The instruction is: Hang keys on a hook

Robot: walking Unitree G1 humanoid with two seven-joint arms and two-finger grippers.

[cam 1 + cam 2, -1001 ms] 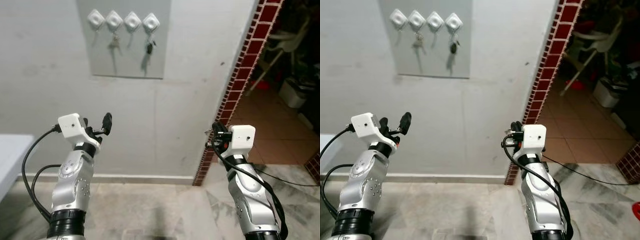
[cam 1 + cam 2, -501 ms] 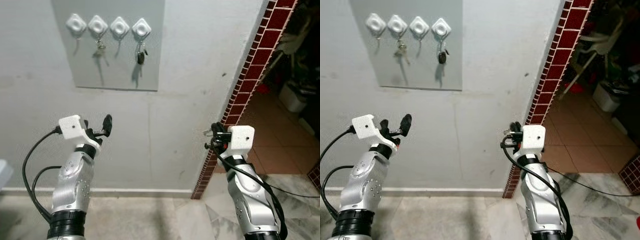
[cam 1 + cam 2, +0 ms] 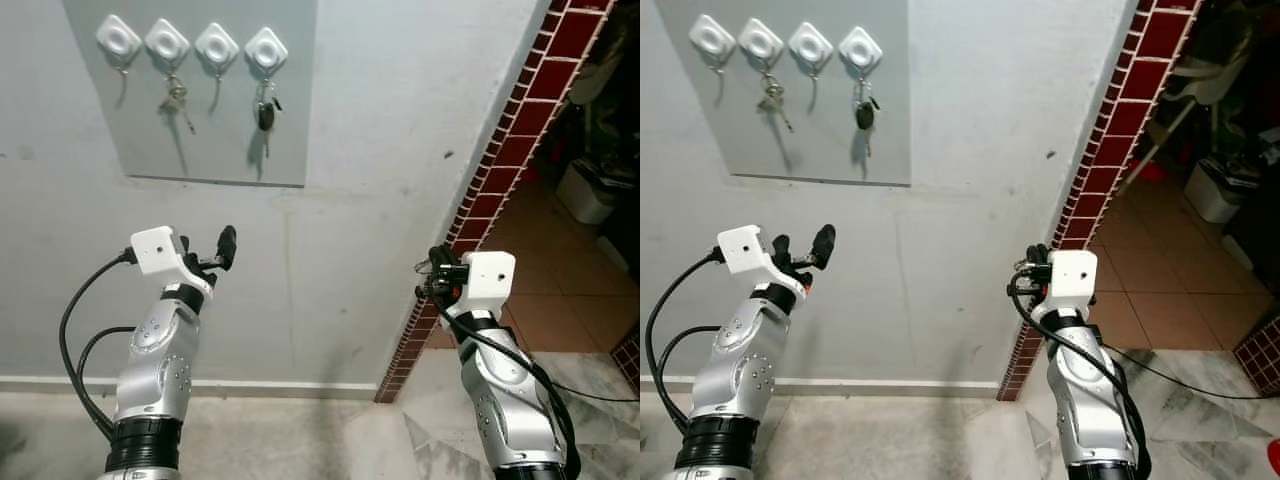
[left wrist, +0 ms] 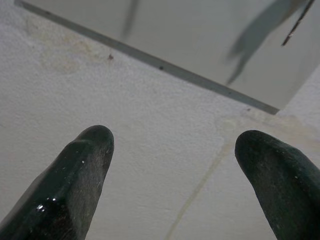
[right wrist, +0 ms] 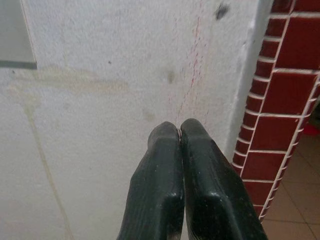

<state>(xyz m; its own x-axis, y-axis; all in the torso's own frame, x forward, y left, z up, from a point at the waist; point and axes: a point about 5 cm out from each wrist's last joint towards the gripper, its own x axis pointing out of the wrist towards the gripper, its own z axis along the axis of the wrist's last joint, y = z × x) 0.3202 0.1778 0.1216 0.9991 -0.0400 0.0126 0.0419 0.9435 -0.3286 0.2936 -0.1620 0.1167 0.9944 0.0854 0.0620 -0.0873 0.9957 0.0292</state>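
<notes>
Camera has swung since the half-second-old frame — the grey panel (image 3: pixel 215 95) now sits further left and reaches lower in my head views, with less floor showing. Both arms hold about the same raised pose against the wall (image 3: pixel 380 130).

No brand, label or writing that I can read anywhere.

Four white diamond-shaped hooks (image 3: pixel 192 43) run in a row along the panel's top. Second hook from the left carries a silver key bunch (image 3: pixel 176 100); the fourth carries a bunch with a black fob (image 3: pixel 265 112). The first and third have only a thin thing hanging, too small for me to tell what it is.

Left gripper (image 3: pixel 212 258) is raised to about chest height, forearm upright, wrist bent so the fingers aim at the wall below the panel. Its fingers (image 4: pixel 75 185) stand wide apart with nothing between them; the left wrist view has the panel's lower edge and key shadows beyond them.

Right gripper (image 3: pixel 432 273) is up at a similar height, well right of the panel, near the red brick edging (image 3: pixel 500 170) of the doorway. Its fingers (image 5: pixel 160 190) are pressed flat together. I see no key held between them in the right wrist view. Black cable loops down each forearm.
</notes>
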